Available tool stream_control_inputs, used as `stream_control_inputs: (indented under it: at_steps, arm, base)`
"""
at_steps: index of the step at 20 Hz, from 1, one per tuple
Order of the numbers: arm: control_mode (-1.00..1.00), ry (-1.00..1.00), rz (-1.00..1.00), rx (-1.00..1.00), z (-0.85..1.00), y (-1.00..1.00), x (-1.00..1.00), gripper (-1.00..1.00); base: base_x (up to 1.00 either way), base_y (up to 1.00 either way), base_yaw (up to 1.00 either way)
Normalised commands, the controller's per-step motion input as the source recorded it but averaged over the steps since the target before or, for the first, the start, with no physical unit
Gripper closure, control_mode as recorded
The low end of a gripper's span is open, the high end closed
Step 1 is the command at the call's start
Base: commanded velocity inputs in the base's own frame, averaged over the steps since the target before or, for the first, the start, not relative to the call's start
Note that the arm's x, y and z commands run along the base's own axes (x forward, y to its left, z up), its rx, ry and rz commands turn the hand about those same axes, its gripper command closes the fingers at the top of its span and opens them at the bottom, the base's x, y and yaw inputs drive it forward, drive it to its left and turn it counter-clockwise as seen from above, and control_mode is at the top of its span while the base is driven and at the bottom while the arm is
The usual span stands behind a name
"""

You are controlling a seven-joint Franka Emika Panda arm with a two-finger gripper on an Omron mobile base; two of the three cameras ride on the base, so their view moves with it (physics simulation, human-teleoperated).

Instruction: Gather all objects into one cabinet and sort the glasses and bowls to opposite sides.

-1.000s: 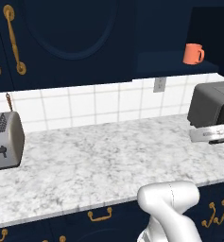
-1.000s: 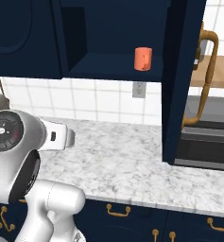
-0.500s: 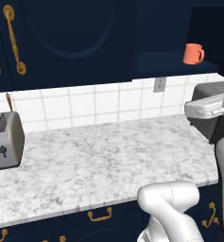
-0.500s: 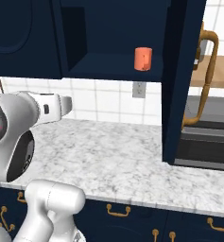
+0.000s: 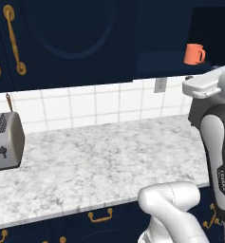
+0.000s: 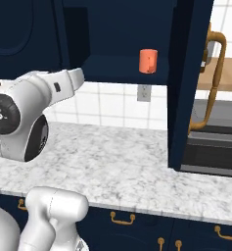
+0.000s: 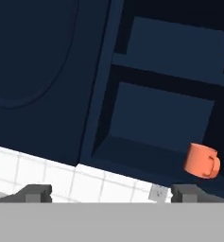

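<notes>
Orange-coral cup (image 7: 202, 160): you see it standing upright on the lowest shelf of the open cabinet (image 7: 146, 106), near the right end of that shelf in the hand view. It has a small handle on one side. You find the same cup in the left base view (image 5: 194, 53) and in the right base view (image 6: 148, 61).
Cabinet door (image 6: 188, 83): it is swung open, and its long curved brass handle (image 6: 213, 81) faces to the right in the right base view.
Gripper (image 7: 111, 193): its two dark fingertips (image 7: 35, 193) stand wide apart, with nothing between them. It points at the cabinet, and the cup is up and to the right of it, well apart.
Arm: it is raised at about the height of the shelf.
Counter (image 5: 99, 161): white marble, with a toaster (image 5: 4, 141) at its left end.
Wall: white tiles with an outlet (image 6: 144, 92) just under the shelf.
</notes>
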Motion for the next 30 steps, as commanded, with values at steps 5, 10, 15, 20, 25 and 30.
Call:
stream_control_inputs:
  at_steps: [5, 10, 15, 20, 25, 30]
  arm:
    - [-1.00, -0.06, -0.02, -0.05, 0.18, -0.21, 0.01, -1.00]
    - [-1.00, 0.17, -0.41, -0.16, 0.14, 0.02, 0.07, -1.00]
    - [-1.00, 0.22, -0.60, 0.00, 0.51, 0.10, 0.10, -1.00]
    - [-1.00, 0.22, -0.58, 0.18, 0.13, -0.12, 0.17, -1.00]
    - [-1.00, -0.05, -0.18, 0.58, -0.28, -0.42, 0.19, -1.00]
    - [-1.00, -0.03, 0.02, 0.11, 0.00, -0.07, 0.00, -1.00]
  base:
    - [0.00, 0.00, 0.00]
    - [0.00, 0.00, 0.00]
    - [0.00, 0.00, 0.00]
    - [0.00, 0.00, 0.00]
    - [0.00, 0.00, 0.00]
    - [0.00, 0.00, 0.00]
